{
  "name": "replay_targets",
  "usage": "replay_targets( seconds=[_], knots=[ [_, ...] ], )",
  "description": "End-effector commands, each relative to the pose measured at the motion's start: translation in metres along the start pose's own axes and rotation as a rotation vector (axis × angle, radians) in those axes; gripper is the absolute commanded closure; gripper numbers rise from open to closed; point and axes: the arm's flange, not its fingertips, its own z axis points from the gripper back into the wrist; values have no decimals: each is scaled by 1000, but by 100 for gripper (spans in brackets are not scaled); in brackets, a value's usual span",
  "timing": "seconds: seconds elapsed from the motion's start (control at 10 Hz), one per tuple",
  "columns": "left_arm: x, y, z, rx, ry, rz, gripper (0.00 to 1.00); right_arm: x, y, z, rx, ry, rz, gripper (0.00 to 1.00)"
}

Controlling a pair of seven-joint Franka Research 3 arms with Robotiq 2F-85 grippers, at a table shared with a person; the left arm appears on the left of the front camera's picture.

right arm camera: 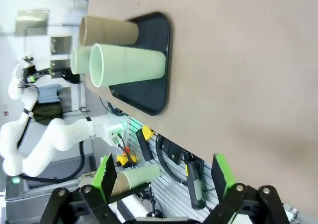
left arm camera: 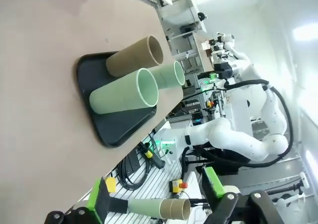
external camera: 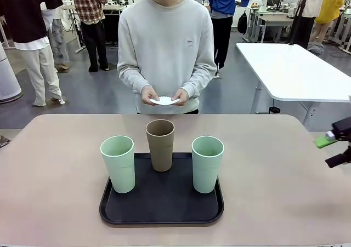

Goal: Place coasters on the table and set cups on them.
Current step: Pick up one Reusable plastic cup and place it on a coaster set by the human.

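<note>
Left fingers (left arm camera: pixel 95 200) are spread wide with nothing between them. Same deal with the right fingers (right arm camera: pixel 221 175): wide apart and not holding a thing. Looking out along the left pair, the beige tabletop (left arm camera: pixel 39 85) stretches ahead, and well out past the tips sits a black tray (left arm camera: pixel 112 129) with all three cups on it. The nearest mint cup (left arm camera: pixel 124 92) comes first, with the tan cup (left arm camera: pixel 134 57) beside it and the other mint cup (left arm camera: pixel 166 75) behind. None of them is anywhere close to touching the fingers. Out along the right pair it's the mirror of that, with a mint cup nearest, the tan one beside it and the second mint one mostly tucked behind. From the front camera the right fingers hang at the tabletop's right edge, well apart from the closest cup. All the cups stand upright on the tray, the tan one toward its far edge between the two mint ones. Farthest out from both sets of fingers, across the tabletop, a person (external camera: pixel 167 44) holds the white coasters (external camera: pixel 164 101) in both hands just past the far edge, so no coaster is on the tabletop yet.
</note>
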Motion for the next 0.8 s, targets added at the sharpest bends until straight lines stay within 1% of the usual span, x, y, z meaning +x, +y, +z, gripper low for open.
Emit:
replay_targets(
  seconds=[0.0, 0.1, 0.3, 0.5, 0.6, 0.7],
  knots=[
    [4, -2, 6, 1, -13, -4, 0, -47, -7, -7, 71, -92, 33, 0],
    [4, -1, 12, -5, -29, 7, 0, -54, -9, 1, 85, -121, 38, 0],
    [-6, 11, 16, -28, -82, 63, 0, -64, -13, 15, 120, -164, 58, 0],
    [-7, 14, 18, -47, -115, 86, 0, -75, -8, 24, 134, -208, 81, 0],
    [-10, 17, 15, -57, -133, 92, 0, -78, -6, 30, 134, -219, 89, 0],
    [-9, 11, 9, -47, -143, 111, 0, -80, -3, 33, 138, -233, 95, 0]
  ],
)
